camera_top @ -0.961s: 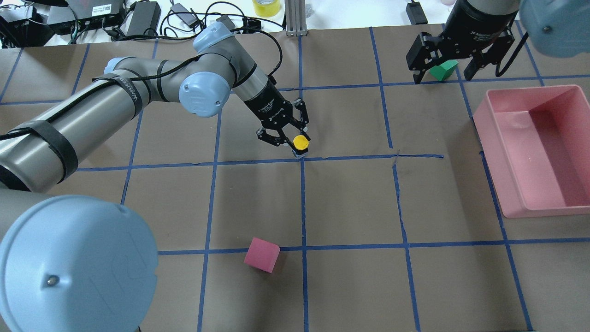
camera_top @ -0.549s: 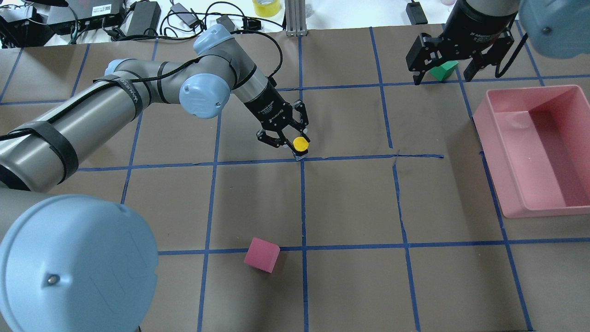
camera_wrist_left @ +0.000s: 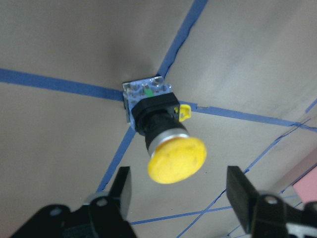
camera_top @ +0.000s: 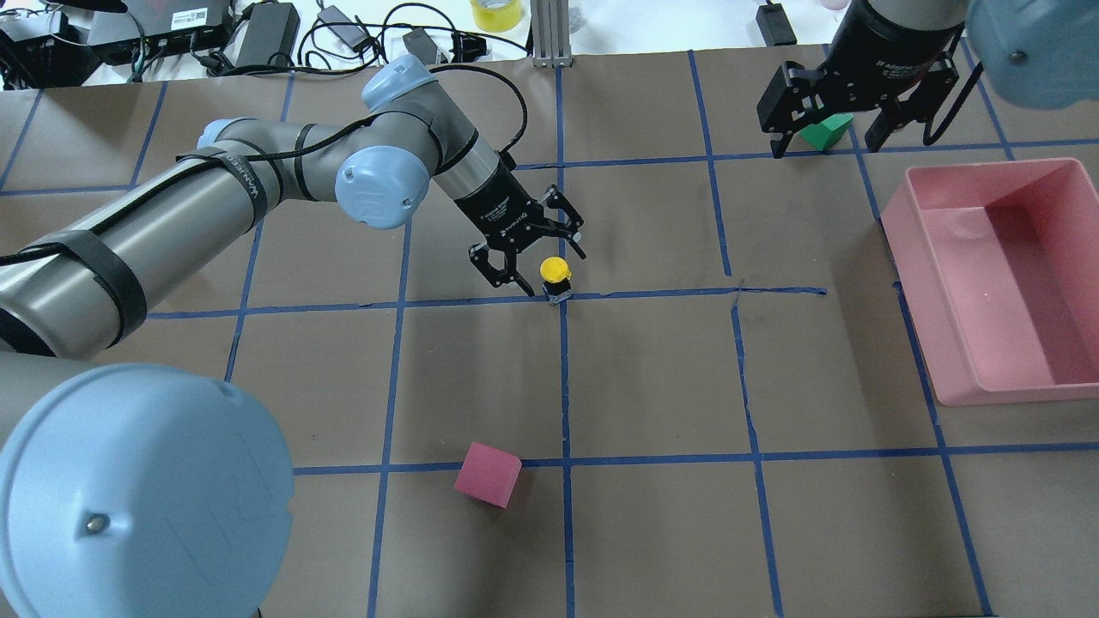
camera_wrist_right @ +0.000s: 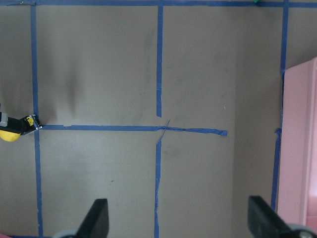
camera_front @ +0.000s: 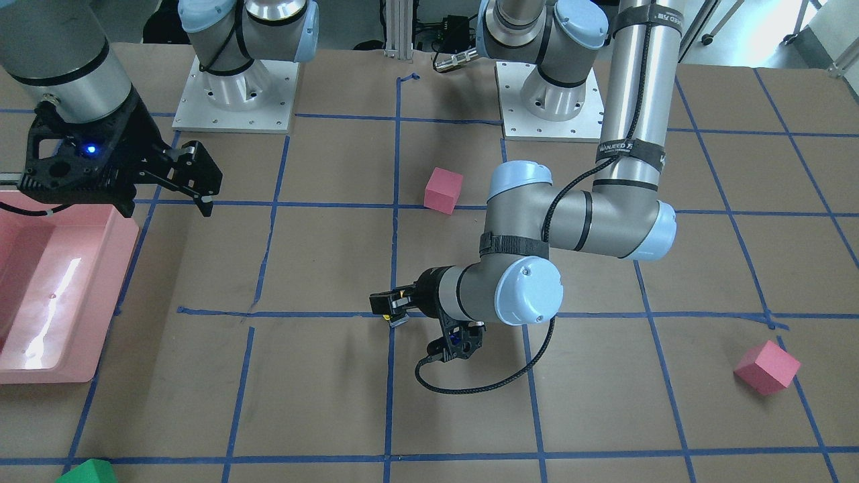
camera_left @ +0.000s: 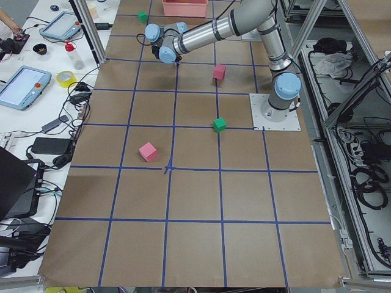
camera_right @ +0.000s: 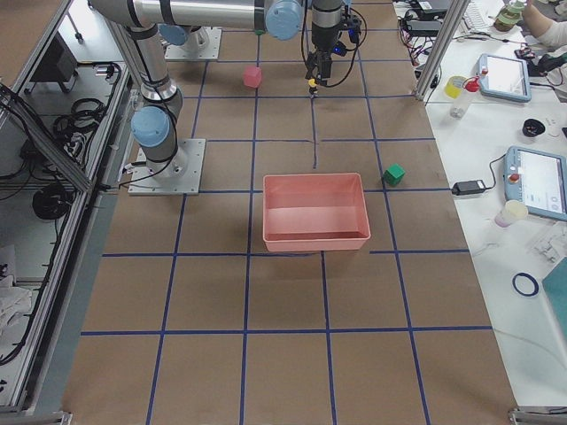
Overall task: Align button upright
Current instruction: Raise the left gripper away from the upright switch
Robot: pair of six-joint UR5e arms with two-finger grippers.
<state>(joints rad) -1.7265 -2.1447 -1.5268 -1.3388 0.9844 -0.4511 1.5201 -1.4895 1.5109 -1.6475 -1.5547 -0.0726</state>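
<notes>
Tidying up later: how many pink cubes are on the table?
2. One pink cube sits mid-table on the robot's side; a second pink cube sits toward the robot's left end. None seems hidden.

The left arm (camera_top: 163,232) and right arm (camera_front: 54,47) are silver-grey tubes with pale blue joint caps (camera_top: 382,186) (a small screw in each). Black straps (camera_top: 99,266) hold a black cable (camera_front: 470,387); white lettering (camera_top: 248,178) possibly reads WANEED.

The button (camera_top: 556,273) stands on a tape crossing (camera_top: 565,300), just before the left claw (camera_top: 548,268).
</notes>
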